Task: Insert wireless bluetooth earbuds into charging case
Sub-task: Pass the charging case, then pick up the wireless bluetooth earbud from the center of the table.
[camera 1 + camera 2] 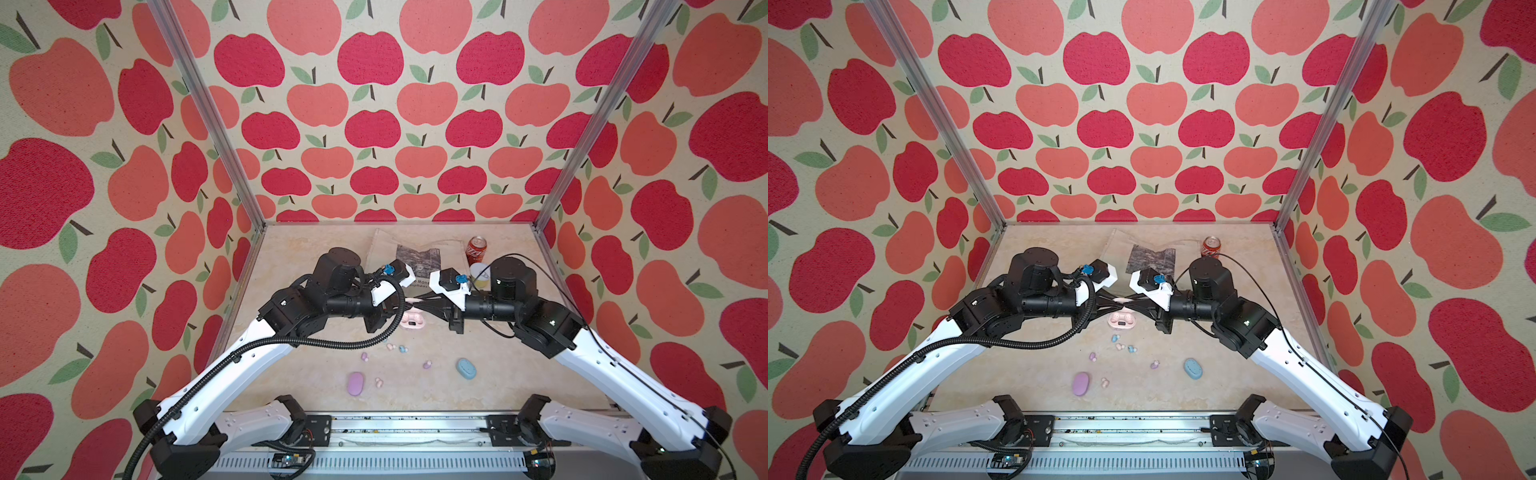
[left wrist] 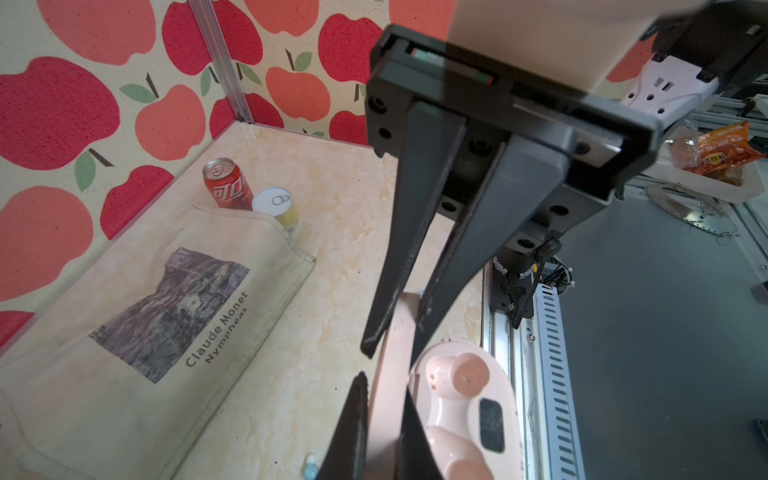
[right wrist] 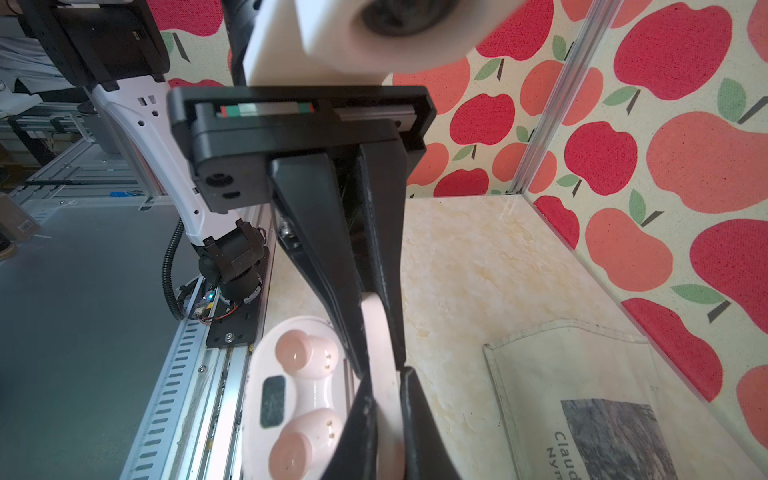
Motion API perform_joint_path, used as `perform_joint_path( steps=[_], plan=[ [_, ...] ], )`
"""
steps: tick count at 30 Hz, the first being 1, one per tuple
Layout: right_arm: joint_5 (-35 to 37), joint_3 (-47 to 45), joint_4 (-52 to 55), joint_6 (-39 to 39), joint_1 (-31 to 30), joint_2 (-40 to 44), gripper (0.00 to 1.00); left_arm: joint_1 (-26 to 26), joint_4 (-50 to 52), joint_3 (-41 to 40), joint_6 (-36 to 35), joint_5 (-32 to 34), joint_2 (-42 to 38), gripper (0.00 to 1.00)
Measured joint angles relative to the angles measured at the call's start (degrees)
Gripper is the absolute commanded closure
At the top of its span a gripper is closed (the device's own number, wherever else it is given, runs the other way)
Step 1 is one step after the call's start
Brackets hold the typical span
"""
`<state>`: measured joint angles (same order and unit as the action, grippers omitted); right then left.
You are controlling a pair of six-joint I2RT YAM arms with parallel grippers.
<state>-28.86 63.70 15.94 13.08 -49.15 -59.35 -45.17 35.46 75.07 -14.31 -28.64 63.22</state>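
Open pink case [image 3: 311, 390] is held up above mid-tabletop [image 1: 519, 374], both wells empty, lid [image 3: 374, 328] standing upright. Left gripper [image 2: 383, 388] has its jaws clamped on that lid. Right gripper [image 3: 388, 374] comes in from the opposite side, jaws pressed against both faces of the same lid. Nothing else is held.

Earbuds [image 1: 1120, 346] all lie loose on the tabletop, on the robot-base side of the pink case. Two blue and one pink are close together just in front of the case, and two lilac lie further apart. The other pink earbud [image 1: 1104, 382] is just beside the closed lilac case [image 1: 1080, 383]. Closed blue case [image 1: 1193, 368] lies well apart, on the right arm's side.

Handling, as a judgement: the buds look tiny, light, hard and glossy, so they likely roll or squirt out of a pinch. Best taken across the narrow middle, low to the surface, with a gentle squeeze. The case looks light too and may slide or tip, so one arm should steady it.

Wrist views show the empty wells, the gold contact pins [image 3: 328, 359] and the grip on the lid, all too small to read from above. Both top views give the bud layout. One blue earbud [image 1: 1114, 338] shows in a top view, while in a top view the black cable hose [image 1: 332, 343] seems to cover that spot.
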Motion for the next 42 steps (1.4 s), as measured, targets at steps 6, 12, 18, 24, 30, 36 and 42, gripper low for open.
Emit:
perform_joint_path(
  steps=[6, 12, 18, 24, 30, 36, 42],
  plan=[
    [4.24, -0.66, -4.66, -6.29, -0.09, 2.99, 0.63, 0.66, -1.81, -4.42, 6.71, 7.34, -5.51, 1.0],
    [9.79, 1.33, -3.28, -19.8, 1.62, 4.26, 0.6, 6.43, -1.44, -6.19, 18.51, 14.58, -8.66, 1.0],
    [12.33, 3.72, 3.82, -31.34, 0.94, 1.4, 0.63, 16.39, -0.48, -10.19, 28.48, 17.79, -14.14, 1.0],
    [16.87, 4.37, 15.23, -29.29, -2.38, -8.63, 0.61, 23.56, 1.49, -15.26, 34.75, 16.59, -19.98, 1.0],
    [21.7, 4.74, 20.52, -19.93, -6.51, -22.32, 0.6, 27.3, 5.09, -18.99, 39.26, 13.53, -22.34, 1.0],
    [26.38, 7.15, 20.7, -11.89, -12.09, -34.84, 0.61, 28.06, 5.97, -25.57, 40.59, 12.68, -25.29, 1.0],
    [28.2, 8.57, 18.82, -5.73, -13.55, -42.6, 0.6, 28.15, 6.03, -28.04, 40.57, 12.68, -26.86, 1.0]
  ],
)
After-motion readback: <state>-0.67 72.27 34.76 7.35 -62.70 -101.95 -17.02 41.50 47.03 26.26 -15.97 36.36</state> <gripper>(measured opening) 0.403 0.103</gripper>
